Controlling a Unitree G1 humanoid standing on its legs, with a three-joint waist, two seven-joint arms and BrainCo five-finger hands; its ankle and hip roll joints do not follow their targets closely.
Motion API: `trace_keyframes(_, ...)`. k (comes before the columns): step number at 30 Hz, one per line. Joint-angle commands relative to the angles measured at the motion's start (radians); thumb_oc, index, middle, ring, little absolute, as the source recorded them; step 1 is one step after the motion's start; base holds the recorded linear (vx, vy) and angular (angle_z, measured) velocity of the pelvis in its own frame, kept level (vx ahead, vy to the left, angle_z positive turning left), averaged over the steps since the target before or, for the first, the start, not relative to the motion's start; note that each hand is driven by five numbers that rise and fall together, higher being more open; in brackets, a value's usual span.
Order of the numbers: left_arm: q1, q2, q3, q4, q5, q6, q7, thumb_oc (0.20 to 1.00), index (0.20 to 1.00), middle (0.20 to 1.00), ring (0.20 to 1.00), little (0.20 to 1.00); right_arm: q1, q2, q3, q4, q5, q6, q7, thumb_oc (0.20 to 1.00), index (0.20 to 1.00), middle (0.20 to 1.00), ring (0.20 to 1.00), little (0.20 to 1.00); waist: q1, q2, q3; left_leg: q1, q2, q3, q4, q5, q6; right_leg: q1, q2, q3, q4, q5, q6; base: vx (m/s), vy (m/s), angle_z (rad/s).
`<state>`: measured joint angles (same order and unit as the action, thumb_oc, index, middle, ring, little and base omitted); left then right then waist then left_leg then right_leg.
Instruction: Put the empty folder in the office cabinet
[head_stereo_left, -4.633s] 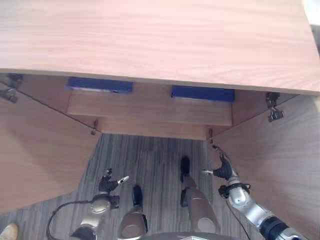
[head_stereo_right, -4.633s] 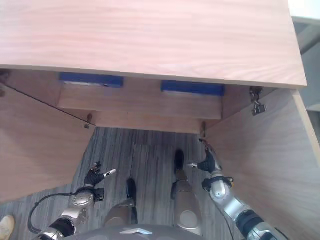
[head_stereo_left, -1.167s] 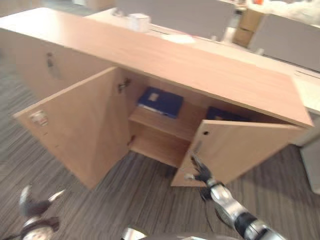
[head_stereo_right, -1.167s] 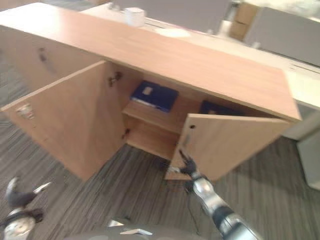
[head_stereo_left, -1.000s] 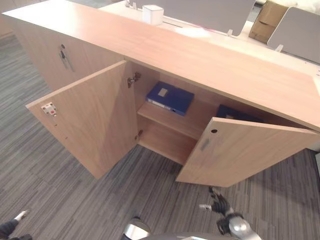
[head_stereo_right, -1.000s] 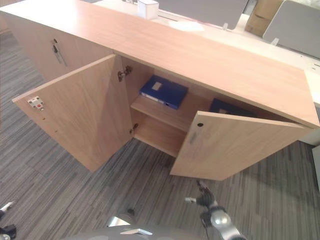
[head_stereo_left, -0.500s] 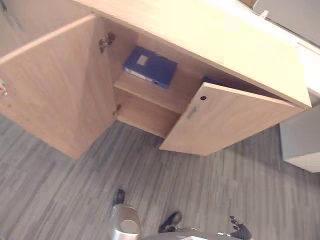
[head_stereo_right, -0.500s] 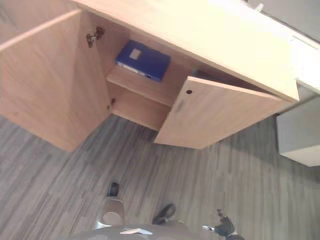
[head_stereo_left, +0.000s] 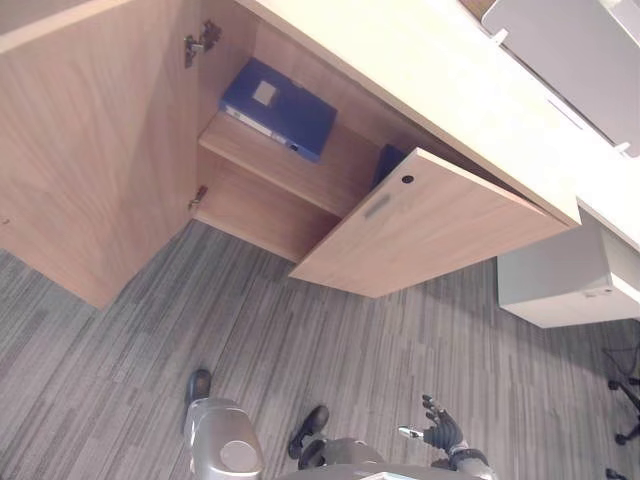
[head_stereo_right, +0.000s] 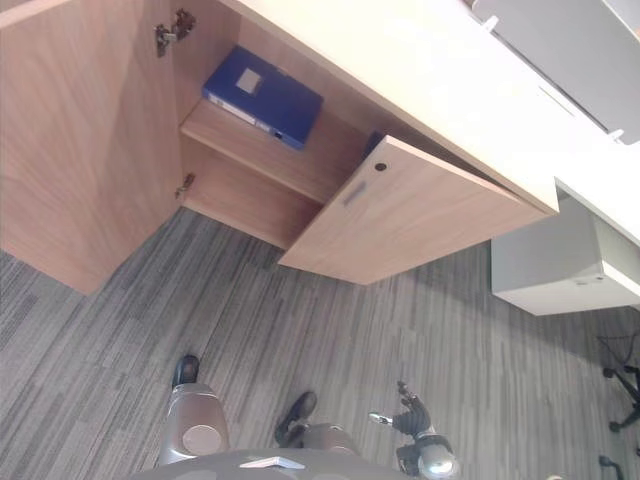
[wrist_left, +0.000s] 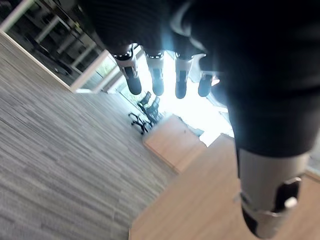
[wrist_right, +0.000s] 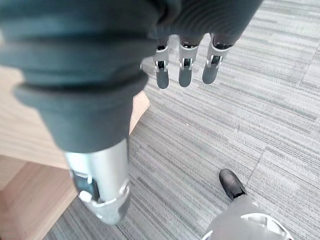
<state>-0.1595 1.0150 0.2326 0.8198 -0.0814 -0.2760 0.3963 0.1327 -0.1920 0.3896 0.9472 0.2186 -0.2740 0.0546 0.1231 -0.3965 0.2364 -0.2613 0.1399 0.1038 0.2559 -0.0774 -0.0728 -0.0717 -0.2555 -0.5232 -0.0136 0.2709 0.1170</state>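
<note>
Right hand (head_stereo_left: 441, 432) drawn back, both hands empty and relaxed, cabinet (head_stereo_left: 330, 190) open, grey carpet (head_stereo_left: 150, 330).

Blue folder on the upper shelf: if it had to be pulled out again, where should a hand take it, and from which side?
Judging by its pose, the spine edge: the blue folder lies flat on the shelf, spine facing the open front. Come in from the front, past the open left door, thumb on top.
</note>
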Motion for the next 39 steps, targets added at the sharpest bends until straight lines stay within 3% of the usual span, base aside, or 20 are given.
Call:
trace_keyframes(1,-0.016,0.201,0.029,0.222,0.001,-0.043,-0.090,1.000,1.000,1.000,1.000,1.000,-0.001,-0.095,-0.051,-0.025,0.072,-0.008,0.022,1.000,1.000,1.000,1.000,1.000,-0.026,0.051,-0.082,0.121,0.015,0.065,-0.223,0.051,-0.048,0.008,-0.075,0.040,-0.052,0.091,0.145,0.01,0.030,-0.39)
trace_keyframes(9,-0.127,0.189,-0.092,0.334,0.000,-0.030,-0.174,1.000,1.000,1.000,1.000,1.000,0.014,-0.099,-0.027,-0.059,0.094,-0.011,0.035,1.000,1.000,1.000,1.000,1.000,-0.094,0.004,-0.103,0.176,0.031,0.140,-0.223,0.030,-0.050,-0.008,-0.057,0.077,-0.047,0.102,0.145,0.01,-0.013,-0.34)
trace_keyframes(14,-0.148,0.118,-0.123,0.307,-0.099,-0.044,-0.250,1.000,1.000,1.000,1.000,1.000,0.038,-0.103,-0.037,-0.069,0.103,-0.003,0.053,1.000,1.000,1.000,1.000,1.000,-0.137,0.000,-0.113,0.205,0.031,0.175,-0.220,0.018,-0.053,-0.019,-0.050,0.113,-0.045,0.098,0.145,0.01,-0.014,-0.06)
trace_keyframes(20,-0.147,0.095,-0.129,0.299,-0.110,-0.046,-0.258,1.000,1.000,1.000,1.000,1.000,0.042,-0.103,-0.038,-0.068,0.102,-0.001,0.055,1.000,1.000,1.000,1.000,1.000,-0.144,0.001,-0.114,0.209,0.029,0.180,-0.218,0.015,-0.052,-0.020,-0.050,0.118,-0.045,0.096,0.145,0.01,0.006,-0.04)
trace_keyframes(21,-0.135,-0.088,-0.220,0.219,-0.110,-0.052,-0.276,1.000,1.000,1.000,1.000,1.000,0.058,-0.087,-0.049,-0.070,0.086,0.004,0.056,1.000,1.000,1.000,1.000,1.000,-0.208,0.018,-0.137,0.256,0.016,0.227,-0.223,0.002,-0.044,-0.030,-0.045,0.174,-0.042,0.080,0.145,0.06,0.049,0.12)
trace_keyframes(23,-0.127,-0.135,-0.241,0.207,-0.112,-0.053,-0.283,1.000,1.000,1.000,1.000,1.000,0.068,-0.087,-0.058,-0.072,0.079,0.005,0.055,1.000,1.000,1.000,1.000,1.000,-0.231,0.026,-0.144,0.283,0.011,0.252,-0.230,-0.002,-0.041,-0.034,-0.040,0.200,-0.042,0.073,0.145,0.05,0.039,-0.14)
trace_keyframes(30,-0.122,-0.159,-0.250,0.198,-0.111,-0.050,-0.285,1.000,1.000,1.000,1.000,1.000,0.073,-0.088,-0.063,-0.071,0.073,0.005,0.054,1.000,1.000,1.000,1.000,1.000,-0.241,0.033,-0.149,0.300,0.008,0.269,-0.235,-0.004,-0.039,-0.036,-0.035,0.218,-0.041,0.066,0.145,0.02,0.017,-0.23)
trace_keyframes(31,-0.116,-0.193,-0.264,0.203,-0.111,-0.051,-0.291,1.000,1.000,1.000,1.000,1.000,0.082,-0.091,-0.071,-0.075,0.066,0.009,0.056,1.000,1.000,1.000,1.000,1.000,-0.267,0.045,-0.158,0.335,0.006,0.302,-0.244,-0.008,-0.037,-0.041,-0.026,0.253,-0.041,0.060,0.145,0.03,0.038,-0.53)
trace_keyframes(32,-0.116,-0.193,-0.264,0.203,-0.111,-0.051,-0.291,1.000,1.000,1.000,1.000,1.000,0.082,-0.091,-0.071,-0.075,0.066,0.009,0.056,1.000,1.000,1.000,1.000,1.000,-0.267,0.045,-0.157,0.335,0.006,0.302,-0.244,-0.008,-0.037,-0.040,-0.026,0.253,-0.041,0.060,0.145,0.09,0.086,-0.74)
trace_keyframes(33,-0.109,-0.238,-0.279,0.209,-0.110,-0.049,-0.301,1.000,1.000,1.000,1.000,1.000,0.093,-0.100,-0.085,-0.077,0.051,0.010,0.056,1.000,1.000,1.000,1.000,1.000,-0.303,0.067,-0.177,0.379,-0.004,0.343,-0.266,-0.009,-0.034,-0.043,-0.017,0.289,-0.048,0.050,0.145,0.16,0.072,-0.68)
trace_keyframes(34,-0.115,-0.282,-0.288,0.211,-0.109,-0.047,-0.298,1.000,1.000,1.000,1.000,1.000,0.107,-0.120,-0.111,-0.083,0.032,0.008,0.052,1.000,1.000,1.000,1.000,1.000,-0.331,0.110,-0.195,0.424,-0.013,0.388,-0.301,0.001,-0.037,-0.050,-0.004,0.330,-0.053,0.037,0.142,0.17,0.081,-0.06)
trace_keyframes(39,-0.177,-0.272,-0.292,0.250,-0.122,-0.043,-0.282,1.000,1.000,1.000,1.000,1.000,0.116,-0.148,-0.132,-0.087,0.019,0.009,0.049,1.000,1.000,1.000,1.000,1.000,-0.357,0.152,-0.209,0.449,-0.018,0.410,-0.323,0.011,-0.041,-0.057,0.008,0.353,-0.055,0.025,0.139,0.07,0.004,-1.05)
